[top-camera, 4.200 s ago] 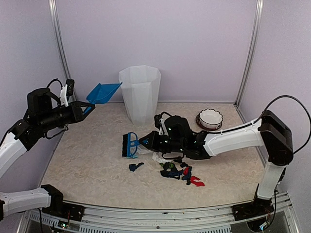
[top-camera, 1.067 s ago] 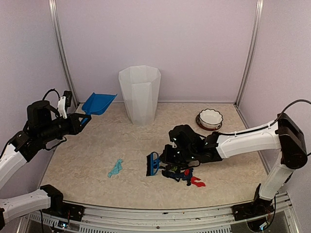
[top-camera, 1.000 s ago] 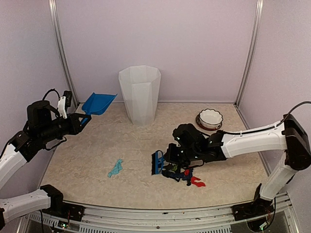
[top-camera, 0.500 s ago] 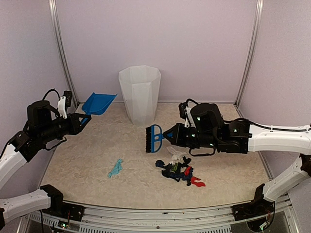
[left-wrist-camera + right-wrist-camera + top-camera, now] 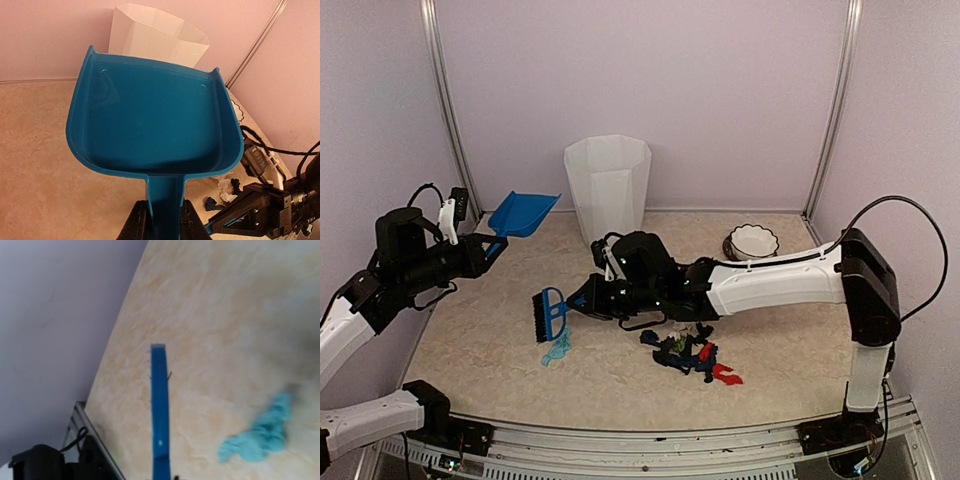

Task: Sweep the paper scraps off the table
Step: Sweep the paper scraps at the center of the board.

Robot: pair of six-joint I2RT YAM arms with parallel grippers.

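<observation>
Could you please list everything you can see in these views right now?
bin: one, translucent white, back centre of the table
bowl: one, white, back right
dustpan: one, blue, held in the air at left
brush: one, blue, beside the teal scrap
paper scraps: one pile, black, red, green and white, front, right of centre
teal scrap: one, apart, left of the pile
table: one, beige, marbled
left fingers: shut on the dustpan handle
right fingers: shut on the brush handle
</observation>
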